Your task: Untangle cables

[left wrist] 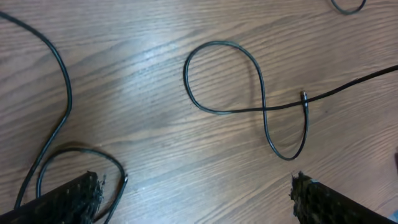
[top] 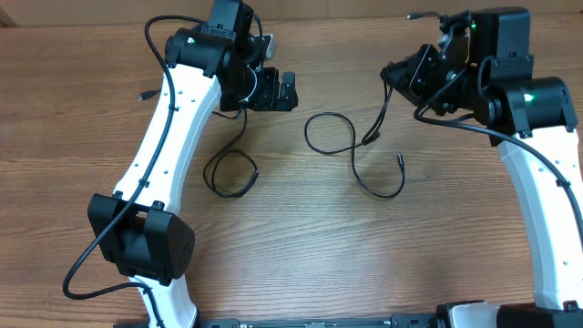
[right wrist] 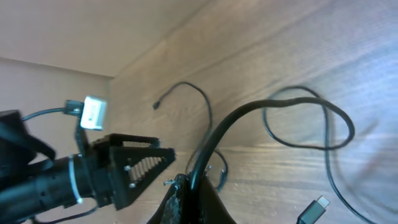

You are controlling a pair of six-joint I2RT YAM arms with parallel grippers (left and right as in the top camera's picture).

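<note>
Layout for untangling: one strand gripped, other side free.
R end effector (right wrist: 189,186), upper right in overhead, is clamped on held cable (right wrist: 239,112), whose free plug (top: 369,139) dangles toward frame ctr. L end effector (left wrist: 194,185), upper ctr-left in overhead, has fingers spread wide and is empty. S-shaped cable (top: 355,164) lies on table (top: 301,264) btwn both, lower right of L end effector. Its long axis runs upper left to lower right and its looped end is nearer L arm, so L is prob. better placed. Small loop (top: 254,171) lies below L end effector. No legible brand or text; white tag (right wrist: 94,113) unreadable.
</note>
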